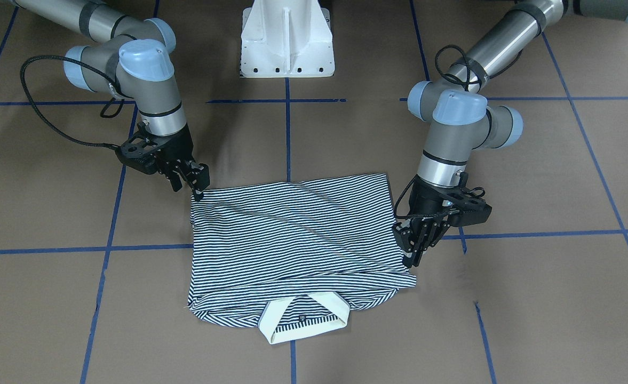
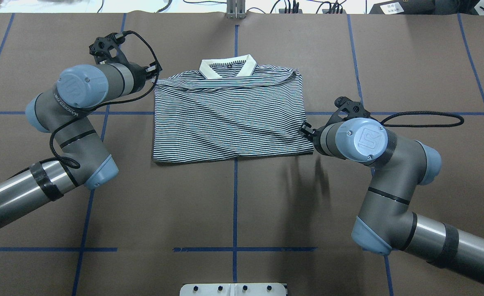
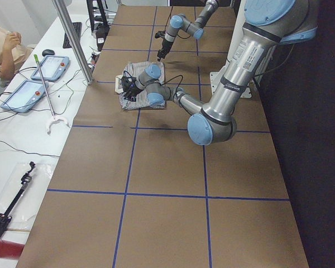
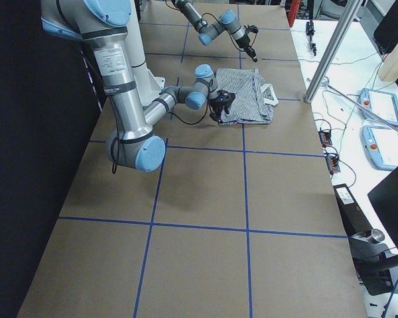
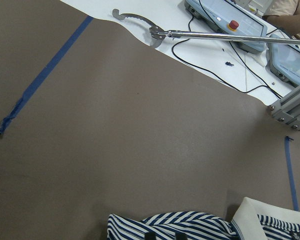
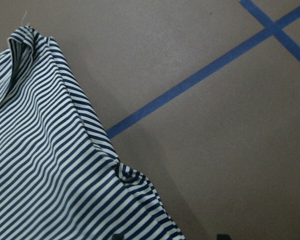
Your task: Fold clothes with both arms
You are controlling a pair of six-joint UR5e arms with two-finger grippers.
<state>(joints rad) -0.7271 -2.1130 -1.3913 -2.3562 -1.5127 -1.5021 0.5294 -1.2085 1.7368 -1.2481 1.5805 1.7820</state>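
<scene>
The striped polo shirt (image 1: 297, 234) (image 2: 229, 119) lies flat, folded into a rectangle. Its cream collar (image 1: 303, 328) (image 2: 227, 68) is on the side away from the robot. My left gripper (image 1: 411, 260) (image 2: 155, 77) is at the shoulder edge beside the collar. Its fingers are close together, and in the left wrist view bunched striped cloth (image 5: 190, 222) lies below them. My right gripper (image 1: 190, 191) (image 2: 305, 129) is at the hem corner nearest the robot. It is open. In the right wrist view one finger is over the cloth (image 6: 40, 165) and the other over bare table.
Blue tape lines (image 2: 235, 205) divide the brown table. The white pedestal base (image 1: 287, 42) stands at the robot's side. Past the far edge are a metal post (image 3: 72, 39), tablets (image 5: 220, 12), cables and a reaching tool (image 5: 155, 32). A seated person (image 3: 3, 47) is there too.
</scene>
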